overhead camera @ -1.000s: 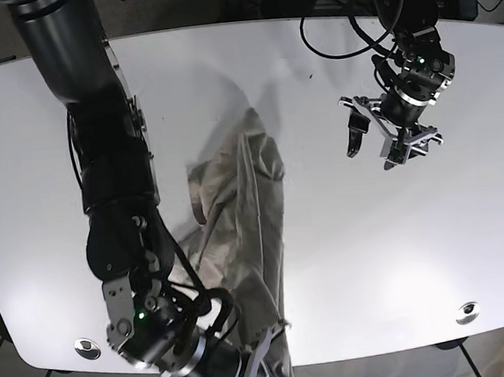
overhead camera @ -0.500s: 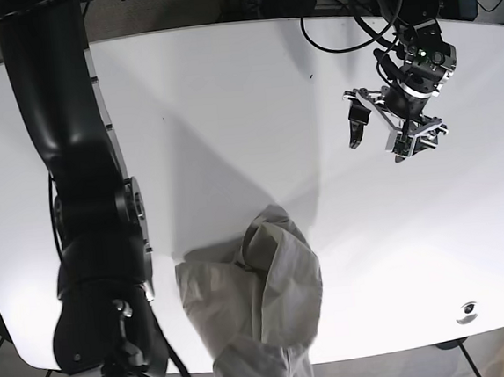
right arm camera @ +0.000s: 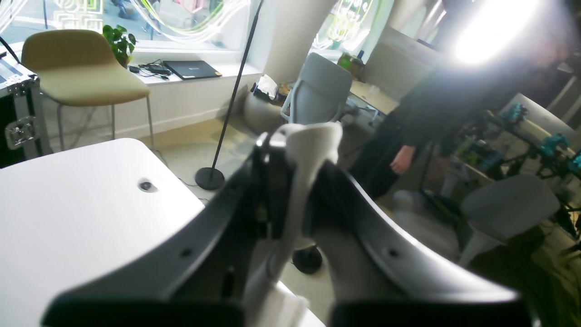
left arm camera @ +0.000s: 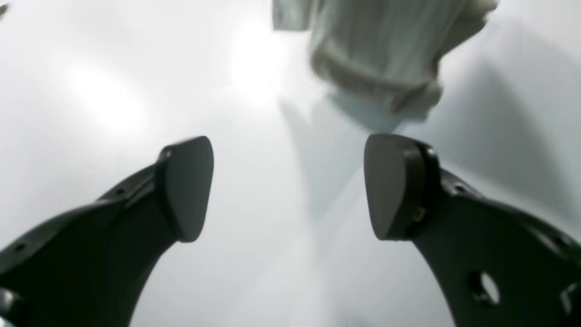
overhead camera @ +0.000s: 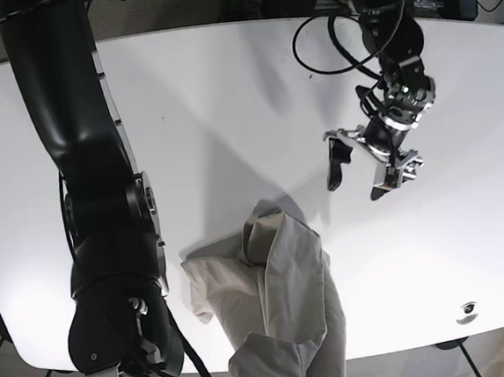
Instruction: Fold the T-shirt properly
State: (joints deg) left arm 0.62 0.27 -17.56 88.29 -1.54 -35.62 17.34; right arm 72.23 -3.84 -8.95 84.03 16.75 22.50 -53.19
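The T-shirt point(overhead camera: 275, 305) is not spread flat yet, so no fold has started. It hangs bunched and wrinkled from the raised right hand, over the near part of the white tabletop point(overhead camera: 226, 94). The right hand point(right arm camera: 295, 181) pinches a bit of it. The left hand point(overhead camera: 362, 163), spread wide, hangs just beyond the shirt and next should grab it.

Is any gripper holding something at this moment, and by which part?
The right gripper is shut on a bunched fold of the pale grey T-shirt; which part cannot be told. The left gripper is open and holds nothing.
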